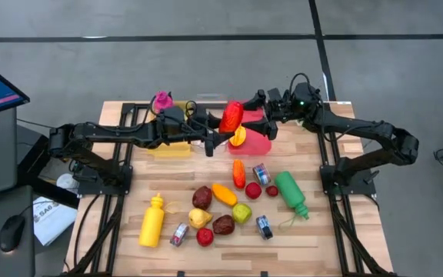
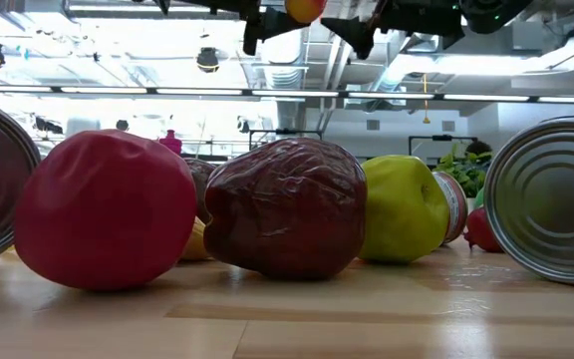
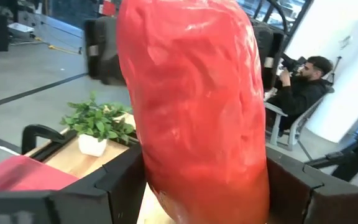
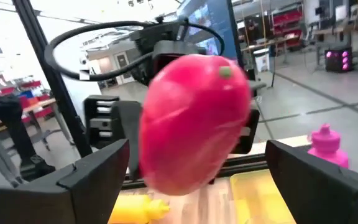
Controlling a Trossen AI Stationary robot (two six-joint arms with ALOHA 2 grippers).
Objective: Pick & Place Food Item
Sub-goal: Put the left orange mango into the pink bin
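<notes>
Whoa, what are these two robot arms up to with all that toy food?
The left gripper is holding a red pepper up in the air over the far side of the table. The right gripper faces it from the other side, fingers spread wide and not gripping. It may be a handover. Other toy fruit, cans and bottles lie scattered on the table nearer the front.

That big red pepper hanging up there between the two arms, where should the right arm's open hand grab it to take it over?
Probably on its free end. The left hand clamps the red pepper across one part of its long body, so the open right hand, already facing it, would best come straight in from its own side and close its fingers across the narrower width of the pepper, clear of the left fingers.
</notes>
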